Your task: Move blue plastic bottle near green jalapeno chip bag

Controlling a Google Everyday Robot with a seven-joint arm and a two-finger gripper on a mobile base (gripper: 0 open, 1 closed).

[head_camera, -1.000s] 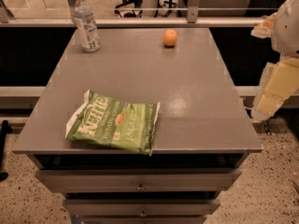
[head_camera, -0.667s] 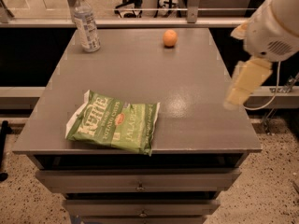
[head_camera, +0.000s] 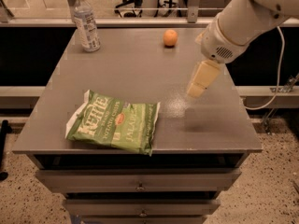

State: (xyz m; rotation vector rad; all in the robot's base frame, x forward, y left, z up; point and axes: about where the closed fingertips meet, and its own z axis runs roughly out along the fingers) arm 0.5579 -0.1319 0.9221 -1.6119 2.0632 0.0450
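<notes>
One gripper (head_camera: 198,83) hangs over the right half of the table (head_camera: 140,69), touching nothing; it is spread fully open. One small orange fruit (head_camera: 170,38) sits toward the far edge. One green jalapeno chip bag (head_camera: 114,122) lies flat at the near left. One blue plastic bottle (head_camera: 86,22) stands upright at the far left corner, well apart from the bag. It looks light, smooth, slightly squashy and easily toppled, so the labelled middle seems the best hold.
</notes>
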